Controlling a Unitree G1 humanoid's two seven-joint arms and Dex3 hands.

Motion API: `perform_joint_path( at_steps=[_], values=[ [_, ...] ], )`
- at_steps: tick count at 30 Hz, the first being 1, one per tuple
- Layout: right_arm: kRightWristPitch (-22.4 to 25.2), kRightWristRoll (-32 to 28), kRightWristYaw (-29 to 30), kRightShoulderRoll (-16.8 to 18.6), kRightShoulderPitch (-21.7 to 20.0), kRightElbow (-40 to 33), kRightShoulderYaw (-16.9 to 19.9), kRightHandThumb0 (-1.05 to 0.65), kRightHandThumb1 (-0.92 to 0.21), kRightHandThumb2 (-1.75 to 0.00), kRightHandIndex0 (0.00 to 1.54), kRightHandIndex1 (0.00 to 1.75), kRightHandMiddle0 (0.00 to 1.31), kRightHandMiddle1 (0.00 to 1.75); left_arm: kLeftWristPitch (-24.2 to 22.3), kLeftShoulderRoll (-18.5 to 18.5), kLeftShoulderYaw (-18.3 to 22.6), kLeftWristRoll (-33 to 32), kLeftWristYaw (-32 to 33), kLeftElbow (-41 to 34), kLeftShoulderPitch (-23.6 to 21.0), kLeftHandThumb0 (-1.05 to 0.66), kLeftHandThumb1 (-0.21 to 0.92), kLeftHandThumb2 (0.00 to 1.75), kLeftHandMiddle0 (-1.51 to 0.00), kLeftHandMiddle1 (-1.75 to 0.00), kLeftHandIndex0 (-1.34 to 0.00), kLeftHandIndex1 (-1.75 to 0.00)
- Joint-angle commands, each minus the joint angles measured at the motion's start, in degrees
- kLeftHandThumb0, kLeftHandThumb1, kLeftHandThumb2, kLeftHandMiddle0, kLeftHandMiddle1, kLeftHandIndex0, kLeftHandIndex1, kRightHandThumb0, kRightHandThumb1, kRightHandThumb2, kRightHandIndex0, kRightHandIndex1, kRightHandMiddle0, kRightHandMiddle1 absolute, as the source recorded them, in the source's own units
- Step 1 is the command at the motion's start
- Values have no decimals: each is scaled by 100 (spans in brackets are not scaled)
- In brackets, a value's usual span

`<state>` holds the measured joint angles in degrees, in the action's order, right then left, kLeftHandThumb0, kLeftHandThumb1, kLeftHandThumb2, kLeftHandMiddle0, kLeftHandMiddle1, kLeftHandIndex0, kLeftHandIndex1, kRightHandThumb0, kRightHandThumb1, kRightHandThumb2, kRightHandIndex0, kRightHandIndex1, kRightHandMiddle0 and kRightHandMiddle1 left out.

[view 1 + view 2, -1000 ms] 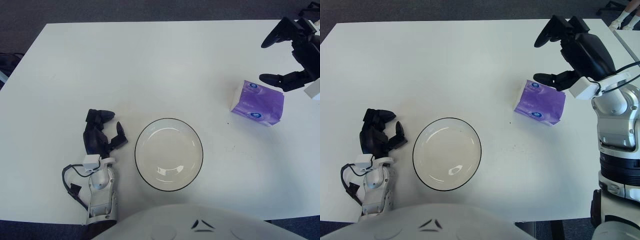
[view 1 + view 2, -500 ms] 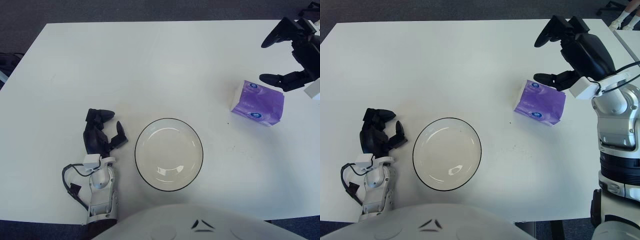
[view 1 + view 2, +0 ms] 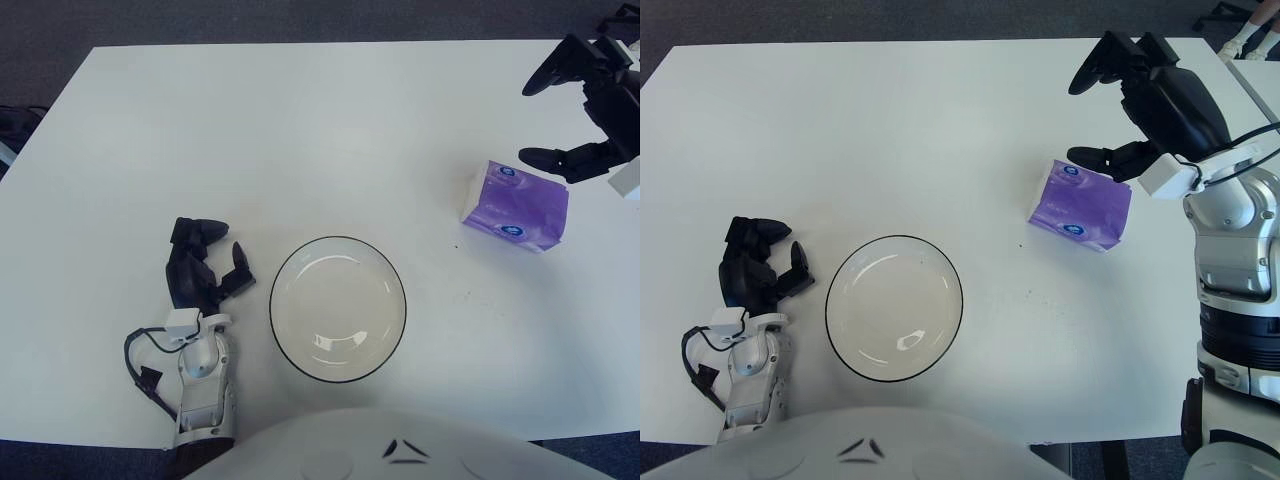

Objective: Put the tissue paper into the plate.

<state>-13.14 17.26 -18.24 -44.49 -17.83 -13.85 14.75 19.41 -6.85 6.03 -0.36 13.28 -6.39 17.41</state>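
A purple tissue pack (image 3: 1080, 208) with a white end lies on the white table (image 3: 900, 130), right of centre. My right hand (image 3: 1110, 110) hovers just behind and above the pack, fingers spread; its lower finger (image 3: 1098, 158) reaches over the pack's far edge. Nothing is held. The round white plate (image 3: 894, 307) with a dark rim sits near the table's front edge, left of the pack, and holds nothing. My left hand (image 3: 755, 262) shows left of the plate, fingers relaxed.
The table's right edge runs close behind my right arm (image 3: 1230, 250). A black cable (image 3: 700, 370) loops beside my left forearm near the front edge. Bare tabletop lies between plate and pack.
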Motion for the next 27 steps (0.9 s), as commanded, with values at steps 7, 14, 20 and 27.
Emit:
perform_joint_path(
  at_steps=[7, 14, 20, 27],
  values=[
    [-28, -3, -18, -92, -19, -54, 26, -85, -24, -110, 0, 149, 0, 169, -227, -76, 4, -18, -10, 193, 111, -1, 27, 136, -64, -168, -44, -175],
    [2799, 686, -2967, -1064, 2471, -1671, 780, -100, -60, -51, 0, 16, 0, 18, -262, -56, 19, -18, -4, 201, 88, -1, 27, 137, -65, -168, -44, -175],
    [3098, 882, -3089, -1145, 2414, -1770, 538, -92, -48, -61, 0, 2, 0, 2, -274, -39, 35, -23, -34, 200, 80, -1, 27, 136, -66, -166, -45, -175],
    [3282, 1055, -2969, -1078, 2456, -1893, 415, -90, -42, -69, 0, 0, 0, 0, -289, -41, 52, -25, -49, 207, 67, -1, 26, 136, -66, -164, -46, -175]
  ],
)
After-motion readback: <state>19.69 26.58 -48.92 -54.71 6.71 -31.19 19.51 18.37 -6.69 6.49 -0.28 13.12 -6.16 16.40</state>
